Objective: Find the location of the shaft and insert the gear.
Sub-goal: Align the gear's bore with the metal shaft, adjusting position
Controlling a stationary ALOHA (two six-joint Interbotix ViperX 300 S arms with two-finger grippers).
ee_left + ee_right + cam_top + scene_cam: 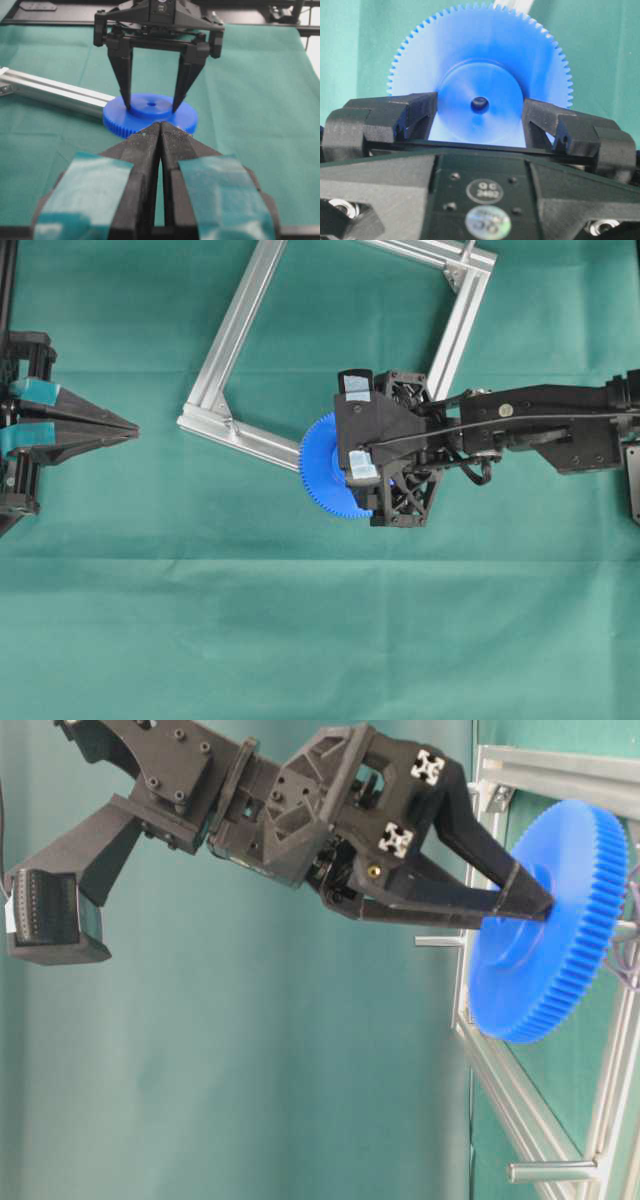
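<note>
The blue gear (pixel 318 468) is held above the near corner of the aluminium frame (pixel 232 335). My right gripper (pixel 480 108) is shut on its raised hub, one finger on each side of the small centre hole (pixel 480 104). From the left wrist view the two black fingertips (pixel 127 102) press the hub of the gear (pixel 150 117) from above. The table-level view shows the gear (pixel 545 930) held up off the cloth, with thin pale wire loops (pixel 628 955) beside its rim. The shaft is hidden. My left gripper (pixel 133 428) rests shut and empty at the far left.
The frame's bars (pixel 55 90) run off from the gear, with silver corner brackets (pixel 455 278). Two short metal pins (pixel 548 1172) stick out of the frame in the table-level view. Green cloth (pixel 320 640) covers the table.
</note>
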